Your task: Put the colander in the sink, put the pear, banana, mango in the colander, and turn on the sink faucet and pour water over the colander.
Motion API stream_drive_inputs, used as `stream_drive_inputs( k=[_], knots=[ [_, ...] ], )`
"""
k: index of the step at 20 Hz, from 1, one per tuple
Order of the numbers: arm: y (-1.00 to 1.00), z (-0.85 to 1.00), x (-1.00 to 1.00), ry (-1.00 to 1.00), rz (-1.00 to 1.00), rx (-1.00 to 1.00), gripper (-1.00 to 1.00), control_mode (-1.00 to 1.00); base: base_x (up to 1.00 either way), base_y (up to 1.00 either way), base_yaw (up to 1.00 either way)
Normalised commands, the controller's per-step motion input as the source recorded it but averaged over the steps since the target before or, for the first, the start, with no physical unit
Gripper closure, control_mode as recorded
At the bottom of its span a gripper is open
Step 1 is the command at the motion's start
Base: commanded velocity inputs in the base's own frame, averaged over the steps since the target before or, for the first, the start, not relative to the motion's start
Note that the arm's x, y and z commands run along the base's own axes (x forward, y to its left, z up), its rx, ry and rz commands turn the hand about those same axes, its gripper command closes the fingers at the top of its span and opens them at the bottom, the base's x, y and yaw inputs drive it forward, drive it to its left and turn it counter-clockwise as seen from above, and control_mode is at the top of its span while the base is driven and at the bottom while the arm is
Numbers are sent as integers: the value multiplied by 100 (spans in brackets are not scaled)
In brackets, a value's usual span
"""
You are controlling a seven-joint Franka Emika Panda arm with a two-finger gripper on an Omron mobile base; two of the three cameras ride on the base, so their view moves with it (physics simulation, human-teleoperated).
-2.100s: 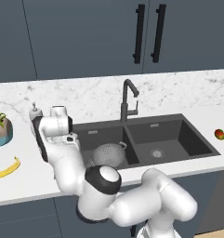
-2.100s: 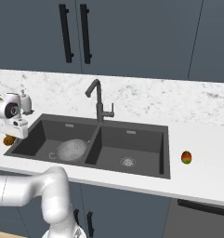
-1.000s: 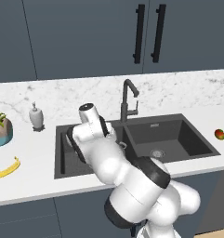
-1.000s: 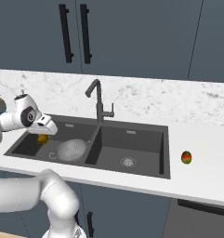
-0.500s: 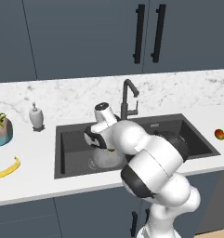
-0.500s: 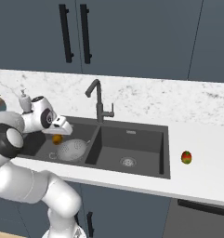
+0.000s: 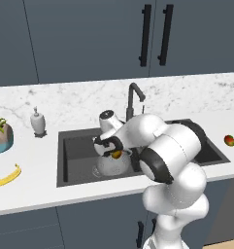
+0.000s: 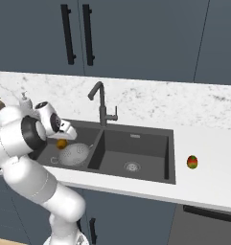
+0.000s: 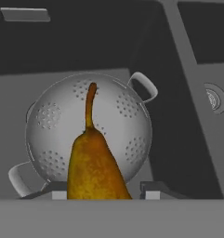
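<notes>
The gripper (image 9: 100, 191) is pinching the pear (image 9: 95, 169) between its two dark fingertips (image 9: 153, 189), which are pressing on the fat lower part of the fruit from either side. The pear's long axis is running away from the hand, with its thin stem pointing toward the colander (image 9: 88, 128). The hand view is looking straight into the colander's perforated bowl past the pear and is showing both looped handles, on opposite sides of the rim.

From the left base view, the gripper (image 7: 112, 150) is holding the pear (image 7: 116, 154) just above the colander (image 7: 111, 164), which is sitting in the left basin of the sink (image 7: 70, 151). That view is also showing the banana (image 7: 7, 177) on the counter well to the left of the sink, and the mango (image 7: 229, 140) on the counter to the sink's right. The faucet (image 7: 132, 99) is standing behind the sink's divider.
</notes>
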Motion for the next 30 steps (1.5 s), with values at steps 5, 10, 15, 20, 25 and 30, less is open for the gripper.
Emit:
stream_drive_inputs(
  k=[5,10,15,20,25,30],
  knots=[
    [-4,-24,2,-2,0,0,100,-100,0,0,0],
    [-1,-21,4,0,0,0,100,-100,0,0,0],
    [-24,-13,7,1,0,3,100,-100,0,0,0],
    [-18,-25,7,5,0,4,100,-100,0,0,0],
    [0,-30,10,2,-1,5,100,-100,0,0,0],
    [0,-22,20,3,-1,2,100,-100,0,0,0]
  ],
)
